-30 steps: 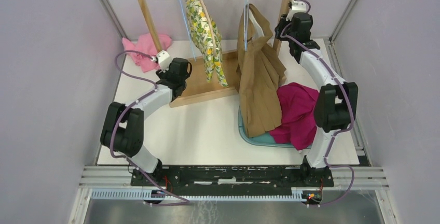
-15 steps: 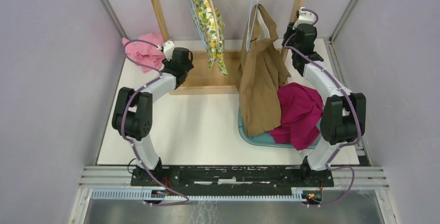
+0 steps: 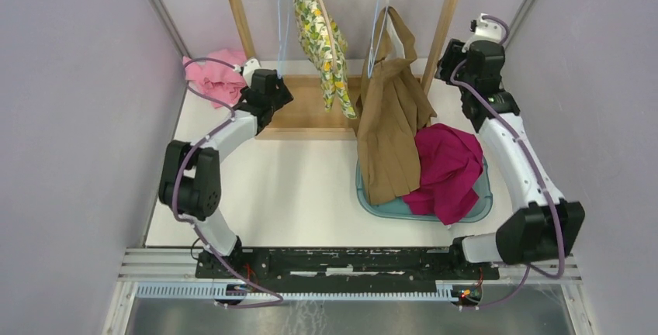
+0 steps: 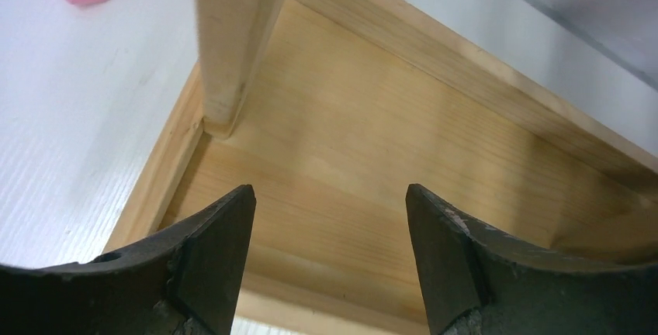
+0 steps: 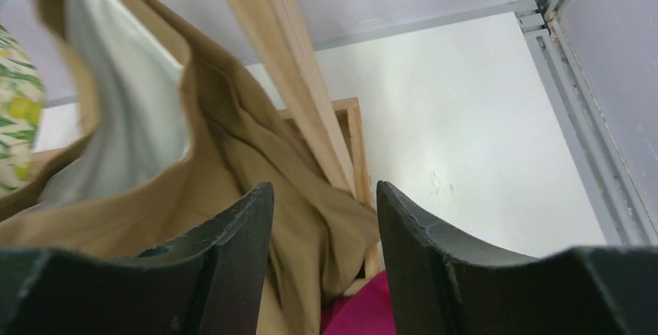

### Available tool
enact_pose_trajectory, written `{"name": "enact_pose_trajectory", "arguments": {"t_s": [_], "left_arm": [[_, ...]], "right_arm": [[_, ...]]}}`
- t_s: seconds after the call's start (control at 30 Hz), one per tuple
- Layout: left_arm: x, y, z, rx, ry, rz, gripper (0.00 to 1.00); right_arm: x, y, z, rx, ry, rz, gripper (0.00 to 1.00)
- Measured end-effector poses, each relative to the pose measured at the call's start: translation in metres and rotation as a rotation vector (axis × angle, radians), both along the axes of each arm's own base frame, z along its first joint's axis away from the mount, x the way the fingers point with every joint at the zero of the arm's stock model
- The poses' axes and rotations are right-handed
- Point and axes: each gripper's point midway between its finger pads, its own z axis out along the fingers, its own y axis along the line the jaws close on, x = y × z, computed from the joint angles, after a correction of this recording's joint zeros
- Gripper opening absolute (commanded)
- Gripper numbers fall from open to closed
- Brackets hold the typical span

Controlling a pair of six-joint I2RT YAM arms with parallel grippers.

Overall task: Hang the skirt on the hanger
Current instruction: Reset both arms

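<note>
1. A white table (image 3: 295, 188) stands between plain grey-lilac walls (image 3: 77, 118), with a metal rail (image 3: 155, 261) along its near edge (the arms are bolted there).
2. A wooden rack stands at the far side. It has a flat base (image 3: 306, 110) and two upright posts (image 3: 237, 9).
3. The brown skirt (image 3: 388, 133) hangs from a blue hanger (image 3: 380, 9) on the rack, just beside the right post (image 3: 450, 9). Its hem drops into a teal tub (image 3: 483, 195).
4. A dark pink cloth (image 3: 446, 168) is heaped in the tub against the skirt.
5. A floral garment (image 3: 322, 40) hangs to the left of the skirt, and a pale pink cloth (image 3: 213, 75) lies in the far left corner.
6. The left gripper (image 4: 328, 191) is spread wide over the rack base and grasps nothing.
7. The right gripper (image 5: 326, 188) is parted and empty, near the right post (the skirt is beyond it).
</note>
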Motion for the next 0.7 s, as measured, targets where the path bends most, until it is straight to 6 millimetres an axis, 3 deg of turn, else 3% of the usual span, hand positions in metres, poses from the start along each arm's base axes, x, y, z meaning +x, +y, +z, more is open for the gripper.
{"name": "enact_pose_trajectory", "arguments": {"t_s": [0.1,0.2,0.3,0.4,0.47,0.57,0.7], "left_arm": [[-0.013,0.001,0.023,-0.022,-0.033,-0.015,0.79],[-0.025,0.002,0.045,-0.044,-0.079,-0.028,0.78],[-0.041,0.002,0.049,-0.075,-0.099,-0.040,0.78],[-0.058,0.002,0.032,-0.085,-0.064,-0.049,0.78],[-0.065,0.003,0.020,-0.086,-0.035,-0.050,0.77],[-0.074,0.005,0.005,-0.084,-0.003,-0.052,0.78],[-0.082,0.004,0.006,-0.093,-0.004,-0.064,0.77]], "right_arm": [[-0.028,0.003,0.024,0.047,-0.035,0.016,0.55],[-0.039,0.013,0.017,0.105,-0.024,0.050,0.51],[-0.041,0.024,-0.033,0.147,0.076,0.077,0.46],[-0.038,0.037,-0.100,0.164,0.226,0.101,0.43],[-0.038,0.047,-0.130,0.159,0.286,0.117,0.40],[-0.031,0.067,-0.150,0.145,0.317,0.154,0.40],[0.000,0.102,-0.154,0.126,0.313,0.206,0.37]]}}
